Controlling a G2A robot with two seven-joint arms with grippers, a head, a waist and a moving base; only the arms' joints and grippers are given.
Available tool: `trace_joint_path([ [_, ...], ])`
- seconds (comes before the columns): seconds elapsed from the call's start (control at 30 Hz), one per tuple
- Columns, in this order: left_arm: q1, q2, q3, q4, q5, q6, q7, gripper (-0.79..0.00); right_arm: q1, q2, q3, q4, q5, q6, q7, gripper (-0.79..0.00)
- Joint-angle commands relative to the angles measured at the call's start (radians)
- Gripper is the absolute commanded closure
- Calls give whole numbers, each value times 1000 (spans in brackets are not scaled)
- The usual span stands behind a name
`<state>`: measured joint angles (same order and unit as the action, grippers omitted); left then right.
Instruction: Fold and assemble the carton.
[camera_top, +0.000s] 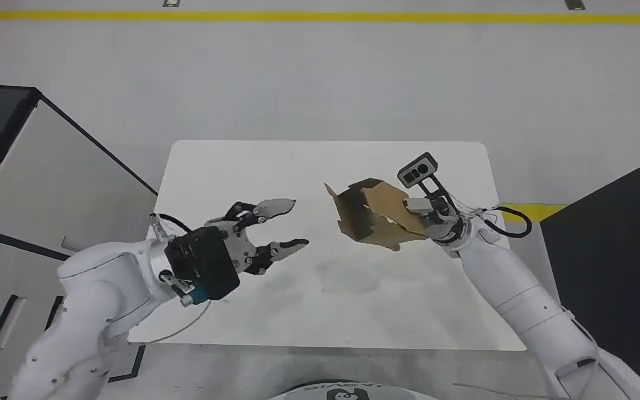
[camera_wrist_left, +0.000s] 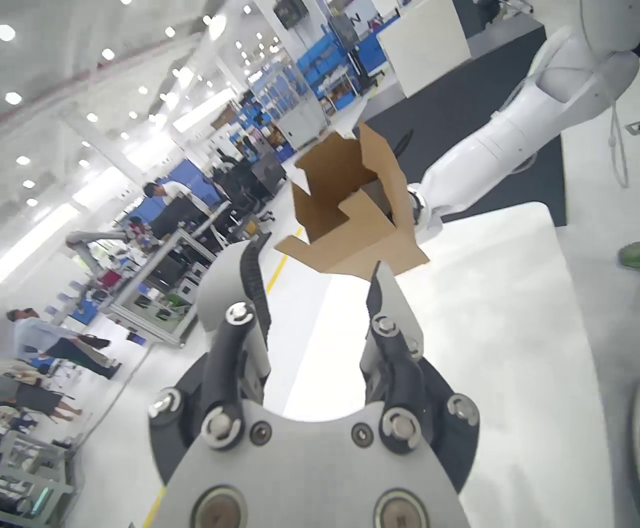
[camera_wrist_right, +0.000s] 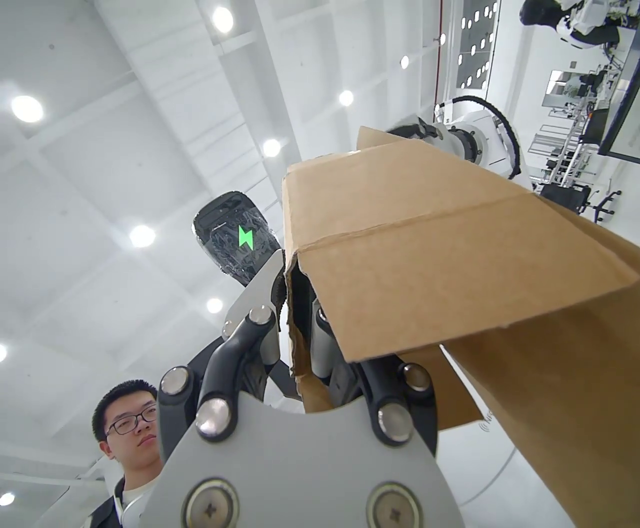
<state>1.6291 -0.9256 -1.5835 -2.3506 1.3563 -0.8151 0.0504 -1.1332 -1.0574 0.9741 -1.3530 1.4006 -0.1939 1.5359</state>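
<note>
Carton (camera_top: 372, 212) held above the table's (camera_top: 400, 305) right side, flaps open.
The right gripper (camera_top: 416, 208) pinches one wall; the left gripper (camera_top: 296, 223), fingers spread, sits apart, facing the open end.

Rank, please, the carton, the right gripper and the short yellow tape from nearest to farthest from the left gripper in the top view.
From the left gripper:
1. carton, over the table.
2. right gripper, shut on the carton's far side.
3. short yellow tape, on the floor beyond.
</note>
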Motion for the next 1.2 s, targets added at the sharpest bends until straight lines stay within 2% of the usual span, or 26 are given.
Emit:
trace_joint_path([
  [0.0,-12,0,-2,1,-18,24,-36,0,0,0,0,0,0,0,0,0],
  [0.17,-12,0,-1,1,-21,29,-34,0,0,0,0,0,0,0,0,0],
  [0.33,-49,-1,25,1,-59,-4,-18,0,-7,2,21,-22,-54,-27,-39,0],
  [0.57,-79,2,49,1,-183,-44,-129,0,-27,22,116,-76,-266,-105,-84,0],
  [0.67,-114,5,58,1,-198,-53,-207,0,-46,28,154,-116,-293,-124,-88,0],
  [0.83,-114,5,58,1,-198,-53,-207,0,-46,28,154,-116,-293,-124,-88,0],
  [1.0,-121,3,78,1,-207,-36,-197,0,-63,27,165,-153,-341,-128,-143,0],
  [1.17,-129,4,98,1,-228,-32,-245,0,-73,27,177,-165,-401,-132,-160,0],
])
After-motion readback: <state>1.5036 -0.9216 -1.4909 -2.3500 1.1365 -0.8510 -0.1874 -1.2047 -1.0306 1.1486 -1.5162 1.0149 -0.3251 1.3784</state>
